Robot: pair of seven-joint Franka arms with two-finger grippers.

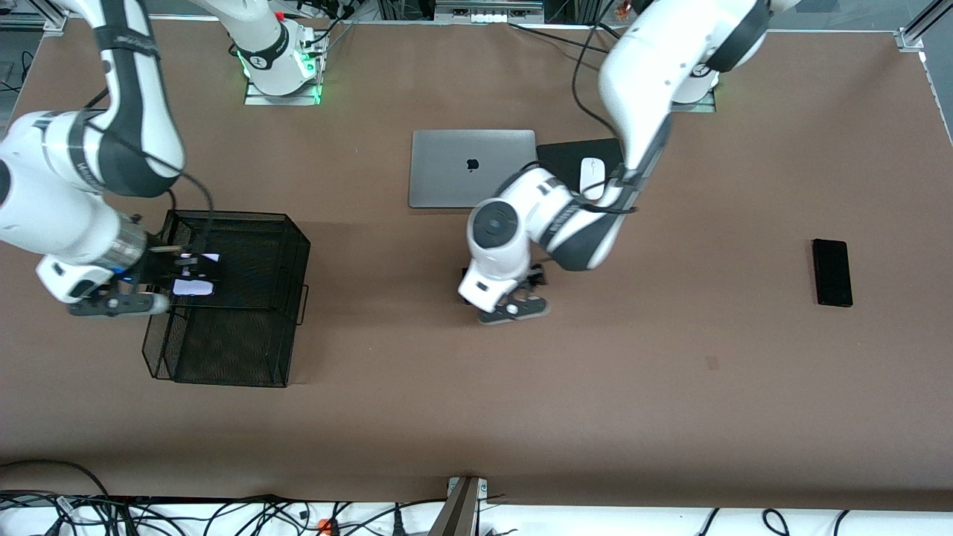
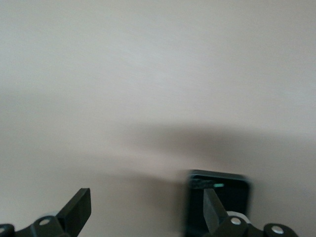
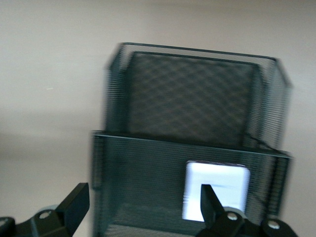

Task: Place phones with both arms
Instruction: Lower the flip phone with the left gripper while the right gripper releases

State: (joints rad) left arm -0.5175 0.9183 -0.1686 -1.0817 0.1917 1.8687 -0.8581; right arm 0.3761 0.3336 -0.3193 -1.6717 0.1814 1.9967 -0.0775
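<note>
Pale lilac-white phone [image 3: 216, 193] lay in the mesh basket [image 1: 246, 298] under the released right tool [image 1: 190, 275]. Small black phone [image 2: 217, 202] lay mid-surface below the released left tool [image 1: 525, 286]; the longer slab [image 1: 832, 272] lay apart.

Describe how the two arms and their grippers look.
Both arms, left and right, are bulky white shells with dark grey joint bands and black cables. The right base glows green. Left gripper and right gripper are black, with two wedge-shaped fingers and silver screws.
</note>
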